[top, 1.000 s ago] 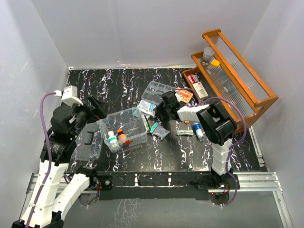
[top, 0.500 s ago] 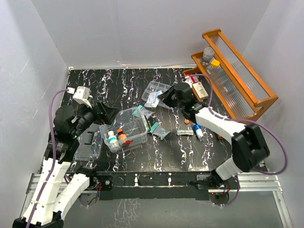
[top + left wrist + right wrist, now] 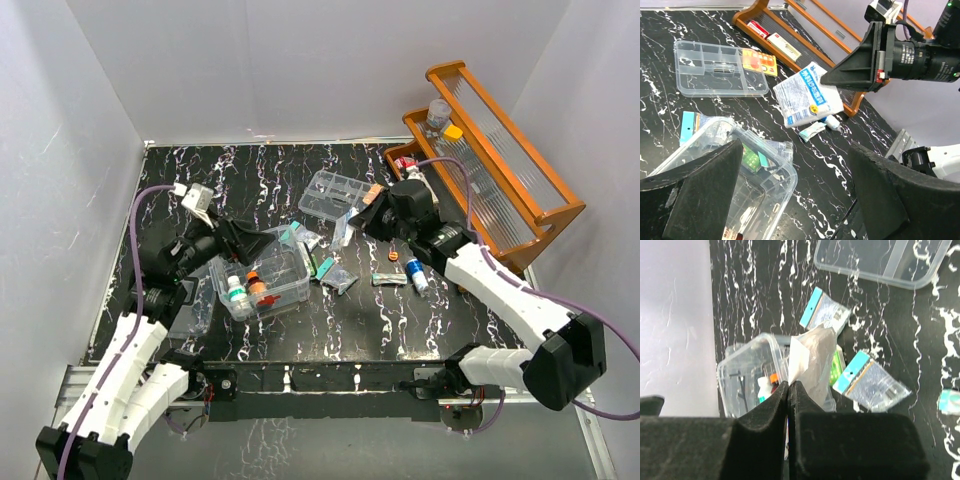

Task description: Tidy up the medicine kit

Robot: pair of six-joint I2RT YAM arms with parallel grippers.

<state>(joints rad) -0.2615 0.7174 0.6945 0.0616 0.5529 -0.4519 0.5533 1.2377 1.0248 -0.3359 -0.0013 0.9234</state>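
The right gripper (image 3: 788, 386) has lifted a white-and-blue packet (image 3: 343, 228) off the black marbled table (image 3: 200, 180), where a second ago it lay beside the divided clear tray (image 3: 335, 190). The packet now hangs in the air, pinched tight by one edge, and the arm has stretched out to carry it.

The medicine kit (image 3: 298, 290), a clear plastic box, stands open near the middle of the table, left of the packet, with a few small bottles already inside. Its lid (image 3: 195, 315) lies flat to the left.

The left gripper (image 3: 245, 242) has swung forward over the same second. It hovers high above the box, jaws spread wide and holding nothing.

The packet looks bound for the box, either dropped straight in or passed across to the waiting left arm; which of the two cannot be told from here.

Plenty remains. Several small sachets (image 3: 338, 278) and a blue-and-white tube (image 3: 415, 275) lie loose on the table right of the box. More items sit on the wooden rack (image 3: 500, 150) at the far right.
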